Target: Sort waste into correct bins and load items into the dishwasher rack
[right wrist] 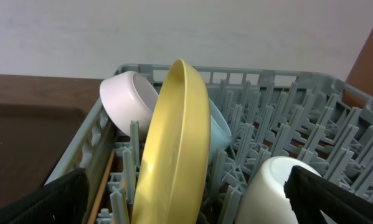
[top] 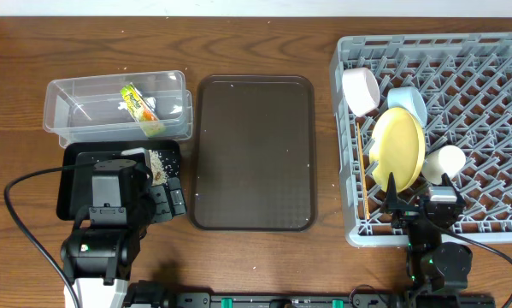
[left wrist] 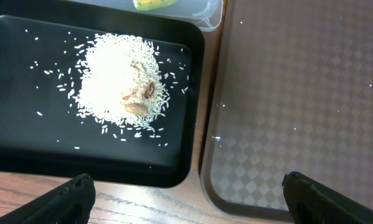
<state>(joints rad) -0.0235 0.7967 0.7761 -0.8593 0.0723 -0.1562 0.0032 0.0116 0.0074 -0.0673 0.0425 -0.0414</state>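
The grey dishwasher rack (top: 486,77) on the right holds the yellow plate (top: 398,147) on edge, a white bowl (top: 361,89), a light blue bowl (top: 409,103), a white cup (top: 444,161) and chopsticks (top: 361,167). My right gripper (right wrist: 192,205) is open at the rack's near edge, its fingers wide apart on either side of the plate (right wrist: 177,143) and holding nothing. The snack wrapper (top: 141,109) lies in the clear tub (top: 76,107). Rice scraps (left wrist: 121,84) are heaped in the black tray (left wrist: 24,137). My left gripper (left wrist: 186,208) is open and empty just in front of that tray's near right corner.
A dark brown serving tray (top: 254,154) lies in the middle of the wooden table, between the bins and the rack, with a few stray grains on it. Loose grains are scattered round the heap inside the black tray.
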